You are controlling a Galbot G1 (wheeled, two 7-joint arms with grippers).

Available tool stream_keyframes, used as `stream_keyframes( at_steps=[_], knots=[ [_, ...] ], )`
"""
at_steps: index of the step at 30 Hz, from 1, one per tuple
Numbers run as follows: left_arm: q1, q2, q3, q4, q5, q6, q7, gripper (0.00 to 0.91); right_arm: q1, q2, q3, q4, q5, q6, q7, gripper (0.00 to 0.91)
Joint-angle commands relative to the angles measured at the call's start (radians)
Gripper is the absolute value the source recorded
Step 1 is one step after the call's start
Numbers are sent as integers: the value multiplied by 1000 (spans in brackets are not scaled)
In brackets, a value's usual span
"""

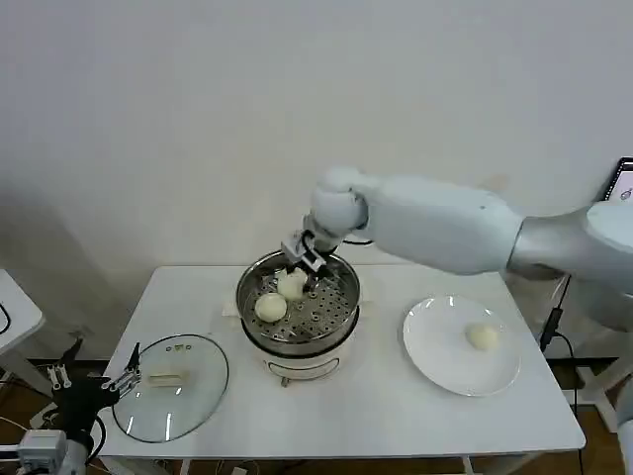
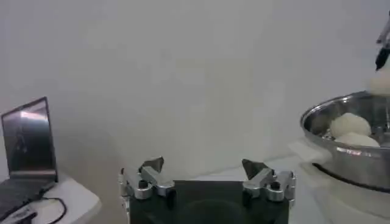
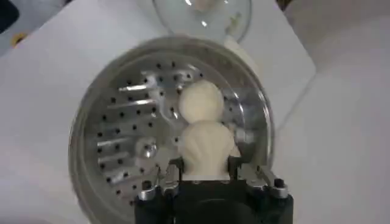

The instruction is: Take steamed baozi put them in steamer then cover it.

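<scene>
Steamer (image 1: 297,315) holds two baozi (image 1: 271,308); plate (image 1: 435,361) holds one.

the right arm (image 1: 445,228) is a smooth white shell with a round joint and grey upper part; its gripper (image 1: 305,259) is black with silver screwed finger brackets. the left gripper (image 2: 207,176) matches.

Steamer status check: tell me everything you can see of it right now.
The steamer is a round, shiny steel pot on a white base, standing upright and uncovered mid-table between the cover and the white plate. Its perforated tray holds two baozi; the right gripper, shut on a third baozi, reaches in from above. The left gripper waits open near the table's left edge.
</scene>
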Motion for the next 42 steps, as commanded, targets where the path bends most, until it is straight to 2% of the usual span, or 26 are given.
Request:
stream_keyframes(
  at_steps=[1,9,20,25,26,27,28,42],
  knots=[
    [1,-4,-9,1,-5,-1,0,907,-61,53,-35,16,-30,51,-33,504],
    [3,-3,-12,1,-6,-1,0,907,-75,32,-47,37,-31,64,-28,504],
    [-6,-6,-4,6,-5,-1,0,907,-75,12,-65,44,-38,71,-37,584],
    [-5,-8,-4,3,-5,-1,0,907,-82,8,-65,37,-47,73,-35,584],
    [-4,-8,-5,2,-5,-1,0,907,-82,8,-65,32,-55,77,-36,595],
    [-4,-7,-6,3,-6,-1,0,907,-81,8,-66,28,-57,84,-37,725],
    [-3,-7,-7,4,-6,-2,0,907,-80,7,-65,27,-54,84,-37,907],
    [-25,-6,6,15,-1,2,-2,907,21,-41,-33,31,6,90,-16,907]
  ],
)
